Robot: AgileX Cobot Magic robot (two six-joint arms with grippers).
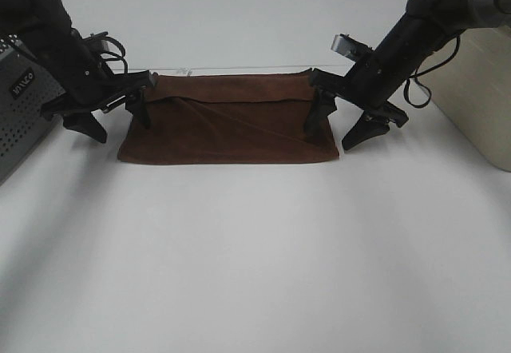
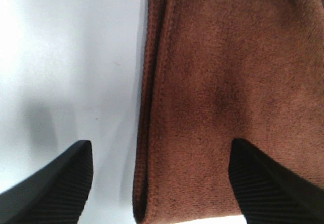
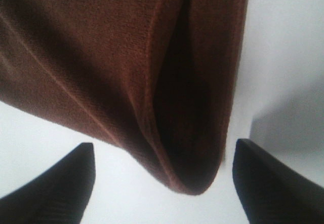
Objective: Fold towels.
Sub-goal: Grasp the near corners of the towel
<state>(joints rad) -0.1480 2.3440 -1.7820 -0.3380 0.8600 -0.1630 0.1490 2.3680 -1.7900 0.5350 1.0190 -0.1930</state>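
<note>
Towel [image 1: 227, 125], dark reddish-brown, lies folded into a long rectangle on the white surface [image 1: 255, 257], with a loose flap turned over along its far edge. Only the high view shows it whole, with 1 end effector at each short end. Only the wrist views show its fuzzy terry nap, a stitched hem and the layered folds. The left end effector [image 1: 114, 117] is spread wide and holds nothing; 1 ribbed black finger [image 2: 263, 183] is over the cloth, the other over bare surface. The right end effector [image 1: 339, 127] is equally released, straddling a rounded folded corner without gripping it.
</note>
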